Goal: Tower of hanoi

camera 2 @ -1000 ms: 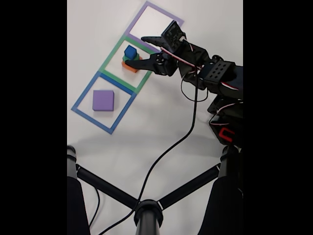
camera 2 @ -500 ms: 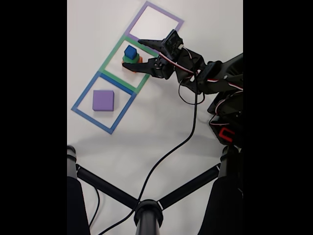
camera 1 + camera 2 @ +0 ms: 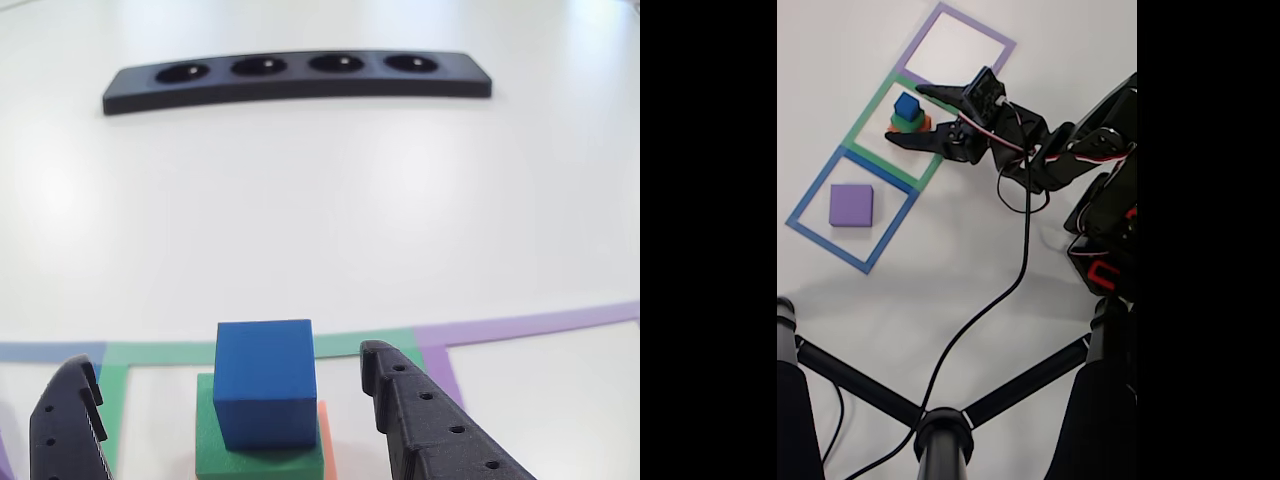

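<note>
Here the white table (image 3: pixel 970 250) fills the fixed view, bare and matt, with three taped squares in a diagonal row. Leftmost, the blue square (image 3: pixel 805 203) holds a purple block (image 3: pixel 851 205). Next, the green square (image 3: pixel 865 118) holds a stack: a blue cube (image 3: pixel 906 105) on a green block (image 3: pixel 902 122) on an orange block (image 3: pixel 923 124). The gripper (image 3: pixel 902 115) is spread wide, its jaws either side of the stack, grasping nothing. Further right lies the purple square (image 3: pixel 985 32). In the other view the cube (image 3: pixel 264 383) sits between the fingers (image 3: pixel 425 420), apart from both; beyond, a dark strip (image 3: pixel 300 76) with four round hollows lies on the table (image 3: pixel 320 200).
</note>
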Action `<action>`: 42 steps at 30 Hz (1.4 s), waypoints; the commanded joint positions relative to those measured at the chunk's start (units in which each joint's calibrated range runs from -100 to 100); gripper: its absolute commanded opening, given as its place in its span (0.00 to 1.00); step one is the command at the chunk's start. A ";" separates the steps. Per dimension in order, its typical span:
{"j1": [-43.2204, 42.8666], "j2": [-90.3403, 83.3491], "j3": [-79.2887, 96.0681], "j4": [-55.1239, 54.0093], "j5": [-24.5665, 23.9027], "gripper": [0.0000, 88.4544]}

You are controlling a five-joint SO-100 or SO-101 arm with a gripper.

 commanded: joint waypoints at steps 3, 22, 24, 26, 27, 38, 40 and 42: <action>-0.35 1.66 -3.62 -1.48 0.20 0.32; -1.95 3.34 -3.89 -2.37 0.20 0.21; -2.02 3.34 -3.80 -2.37 0.20 0.17; -2.02 3.34 -3.71 -2.37 0.20 0.15; -2.02 3.34 -3.71 -2.37 0.20 0.14; -2.02 3.26 -2.98 -2.37 0.20 0.07; -2.02 3.34 -2.98 -2.37 0.20 0.03; -1.95 3.34 -2.80 -2.37 0.20 0.01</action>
